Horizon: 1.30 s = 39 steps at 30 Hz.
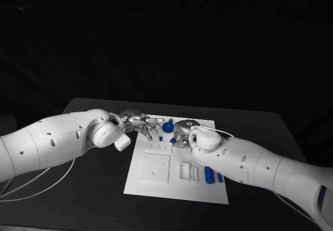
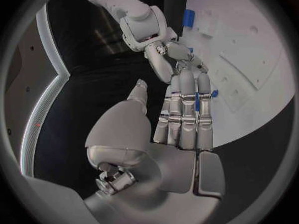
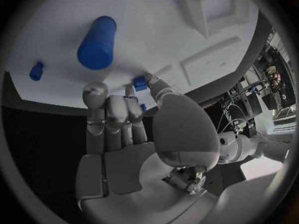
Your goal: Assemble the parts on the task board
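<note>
The white task board (image 1: 163, 185) lies mid-table. My right hand (image 1: 182, 133) is at its far edge and pinches a small blue part (image 3: 139, 83) between thumb and fingertips, right at the board's surface. A blue cylinder (image 3: 97, 42) stands on the board just beyond that hand, and a small blue peg (image 3: 36, 70) is further off. My left hand (image 1: 142, 126) hovers over the board's far left corner with fingers (image 2: 184, 114) partly curled and nothing in them. It points toward the right hand (image 2: 177, 55). A round blue part (image 1: 168, 126) sits between the two hands.
Two long blue parts (image 1: 209, 174) lie side by side near the board's right edge, under my right forearm. A square raised frame (image 1: 156, 167) and narrow slots (image 1: 185, 172) take up the board's near half. Black table (image 1: 97, 192) surrounds the board.
</note>
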Available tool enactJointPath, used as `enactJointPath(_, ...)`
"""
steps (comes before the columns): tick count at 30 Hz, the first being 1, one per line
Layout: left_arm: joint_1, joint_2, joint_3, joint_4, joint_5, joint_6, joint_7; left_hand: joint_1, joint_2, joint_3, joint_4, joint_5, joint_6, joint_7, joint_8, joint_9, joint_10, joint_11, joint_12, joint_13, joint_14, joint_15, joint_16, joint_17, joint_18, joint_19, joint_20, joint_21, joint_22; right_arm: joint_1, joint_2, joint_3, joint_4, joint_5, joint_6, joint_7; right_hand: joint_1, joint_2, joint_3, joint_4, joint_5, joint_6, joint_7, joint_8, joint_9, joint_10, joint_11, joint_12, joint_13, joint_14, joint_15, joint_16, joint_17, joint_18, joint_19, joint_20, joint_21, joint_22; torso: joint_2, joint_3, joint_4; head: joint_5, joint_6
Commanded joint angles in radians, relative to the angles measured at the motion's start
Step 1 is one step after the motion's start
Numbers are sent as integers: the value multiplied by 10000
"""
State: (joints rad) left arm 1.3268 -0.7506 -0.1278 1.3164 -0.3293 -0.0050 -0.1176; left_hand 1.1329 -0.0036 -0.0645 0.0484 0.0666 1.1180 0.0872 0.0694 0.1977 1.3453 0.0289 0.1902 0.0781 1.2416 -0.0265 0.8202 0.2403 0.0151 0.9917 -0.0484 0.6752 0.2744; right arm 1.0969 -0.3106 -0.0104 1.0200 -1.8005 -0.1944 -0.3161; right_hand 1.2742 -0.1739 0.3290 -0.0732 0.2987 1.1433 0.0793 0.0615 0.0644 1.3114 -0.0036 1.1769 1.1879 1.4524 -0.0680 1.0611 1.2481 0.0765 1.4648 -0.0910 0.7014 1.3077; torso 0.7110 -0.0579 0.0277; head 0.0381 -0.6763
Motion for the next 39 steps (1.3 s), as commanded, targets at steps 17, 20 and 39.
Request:
enactJointPath(17,11,30,6,6,80,160,37,35,121,-31,-114,-29,-81,9,-42,-11,-62,24,-58,-16,30,26,-62,-10,-80,-3,40,-25,-16,-44,46,-93,-168,-250,175,203,-395,322,1640,-1506,609,150,79,7,-10,-38,0,95,9,-29,74,86,-12,82,509,87,79,778,-6,3,-25,14,-19)
enactJointPath(20,11,22,6,6,80,154,35,52,137,-42,-137,-31,-85,12,-42,-13,-65,26,-60,-17,25,27,-65,-11,-80,-6,40,-26,-17,-45,11,-100,-178,-280,196,191,-432,348,1520,-1506,539,274,43,2,-8,-23,-18,103,9,-21,66,93,-11,66,506,82,101,777,-4,2,-28,8,-20)
enactJointPath(39,11,-17,6,4,80,123,19,65,162,-95,-194,-29,-110,20,-47,-22,-78,31,-71,-21,24,30,-66,-11,-80,-10,42,-28,-17,-45,-172,-112,-12,-162,82,352,-347,224,-811,-681,394,-308,107,7,-14,-100,55,6,-95,-63,116,16,-67,107,504,128,-136,700,0,8,-17,16,-16)
